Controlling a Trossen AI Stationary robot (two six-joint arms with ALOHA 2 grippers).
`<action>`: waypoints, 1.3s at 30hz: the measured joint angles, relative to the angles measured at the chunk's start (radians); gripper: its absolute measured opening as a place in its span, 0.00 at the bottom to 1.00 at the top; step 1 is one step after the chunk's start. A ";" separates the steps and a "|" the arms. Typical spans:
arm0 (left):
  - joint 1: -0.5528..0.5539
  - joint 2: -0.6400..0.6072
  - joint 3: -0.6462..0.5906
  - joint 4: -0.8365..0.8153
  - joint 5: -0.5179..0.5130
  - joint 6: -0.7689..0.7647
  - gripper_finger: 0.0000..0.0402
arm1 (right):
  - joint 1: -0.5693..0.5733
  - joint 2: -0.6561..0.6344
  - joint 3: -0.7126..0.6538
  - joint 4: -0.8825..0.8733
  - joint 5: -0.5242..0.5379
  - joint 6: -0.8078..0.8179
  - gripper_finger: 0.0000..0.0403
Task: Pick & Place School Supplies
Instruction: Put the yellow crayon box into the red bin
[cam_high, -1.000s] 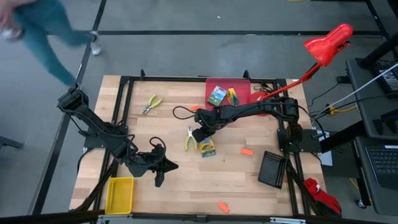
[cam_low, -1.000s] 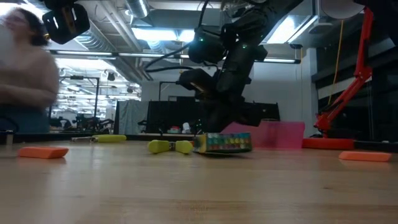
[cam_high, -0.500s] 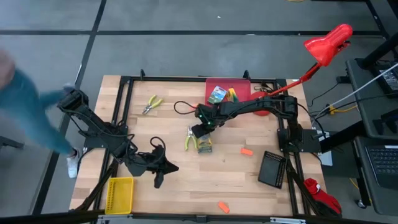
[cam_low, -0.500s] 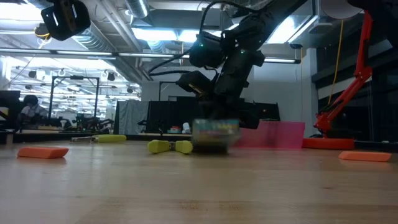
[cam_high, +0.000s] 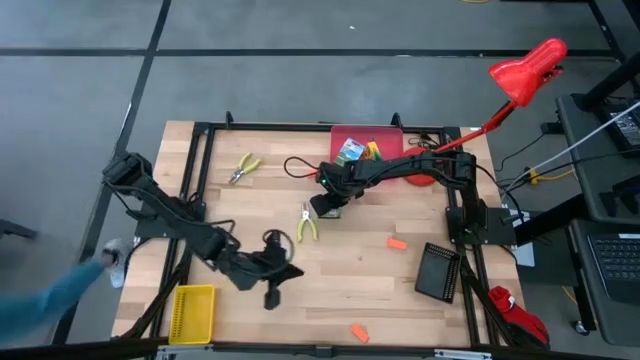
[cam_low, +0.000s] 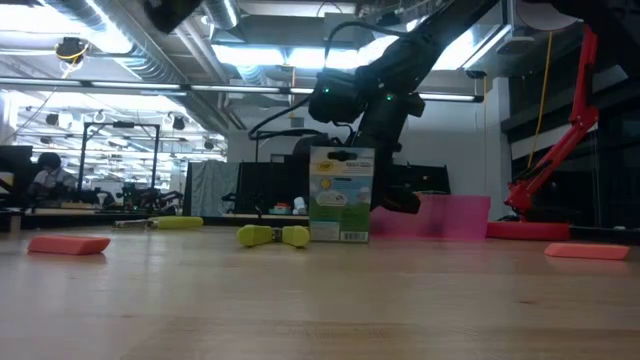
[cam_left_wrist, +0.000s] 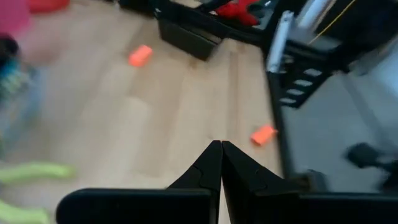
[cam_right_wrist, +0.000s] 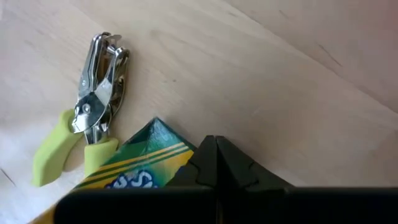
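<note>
Right claw (cam_high: 328, 207) positioned over mid-worktop, fingers closed on a green-and-yellow crayon box (cam_low: 341, 195); box seen upright in the low view, bottom edge level with or just off the wooden worktop (cam_high: 400, 285) — contact cannot be told. In the right wrist view, box corner (cam_right_wrist: 140, 158) seen right against the meeting fingertips. Pliers with yellow-green handles (cam_high: 306, 224) lying flat just beside the right claw, on its side toward the left arm; metal jaws pointing away from the box in the right wrist view (cam_right_wrist: 87, 124), touching or nearly touching the box there. Red bin (cam_high: 390, 142) just beyond the right claw, at the far edge, holding two more crayon boxes (cam_high: 350, 150). Second pliers (cam_high: 242, 168) well apart from both claws, near the far left part of the worktop. Orange stub (cam_high: 397, 243) near the right claw, toward the right arm's base; black bin (cam_high: 438, 272) further out on that side. Left claw (cam_high: 272, 292) high over the near part of the worktop, fingers pressed together and empty, as shown in the left wrist view (cam_left_wrist: 219, 163). Yellow bin (cam_high: 193, 312) close beside the left claw, at the near left corner. Another orange stub (cam_high: 358, 333) near the front edge, to the left claw's right-arm side.
</note>
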 joint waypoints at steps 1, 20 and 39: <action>0.015 0.019 0.039 -0.046 -0.011 0.034 0.01 | 0.000 0.000 0.000 0.000 0.000 -0.002 0.00; 0.205 0.179 0.297 -0.400 0.016 0.704 0.28 | -0.005 0.000 0.001 0.014 -0.006 -0.049 0.00; 0.407 0.280 0.297 -0.361 0.080 0.783 0.40 | -0.016 -0.002 0.002 0.032 -0.003 -0.071 0.00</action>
